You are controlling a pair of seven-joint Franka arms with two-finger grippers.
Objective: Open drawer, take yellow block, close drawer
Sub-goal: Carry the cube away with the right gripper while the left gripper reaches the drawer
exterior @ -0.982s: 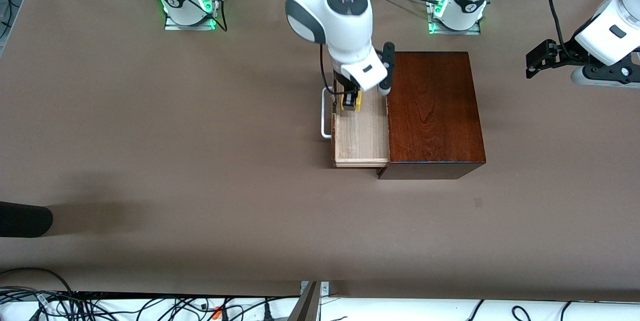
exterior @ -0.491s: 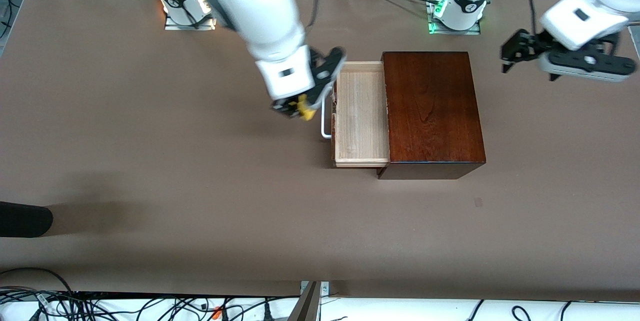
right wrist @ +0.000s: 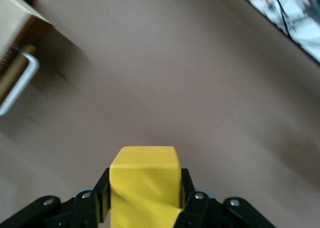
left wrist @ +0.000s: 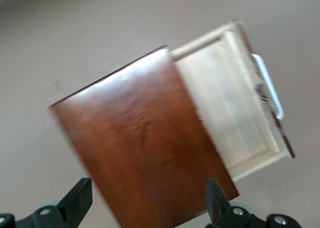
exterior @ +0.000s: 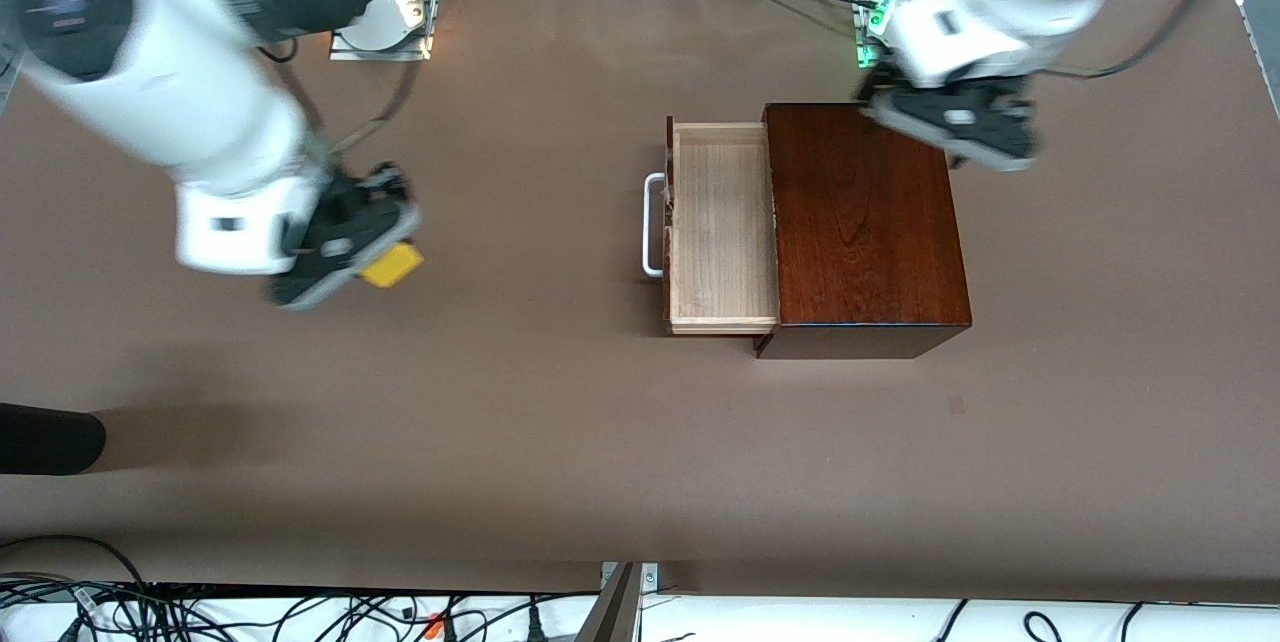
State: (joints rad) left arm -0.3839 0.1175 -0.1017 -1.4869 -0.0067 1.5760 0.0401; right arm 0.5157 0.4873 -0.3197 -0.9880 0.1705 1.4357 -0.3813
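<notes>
The right tool (exterior: 372, 257) clamps the yellow block (exterior: 391, 265) over bare desk (exterior: 520, 402), well apart from the drawer (exterior: 722, 227), toward the right arm's end. The left tool (exterior: 955, 122) hangs spread wide over the wooden box (exterior: 865, 222), whose drawer stands pulled out, white handle (exterior: 650, 225) toward the block.

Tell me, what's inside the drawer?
Nothing shows in the open drawer, just bare pale wood. The part inside the box is hidden. The right claw holds the block.

A dark rounded object (exterior: 45, 438) is lying at the counter's (exterior: 520, 422) edge; cables (exterior: 300, 612) are trailing below it.
</notes>
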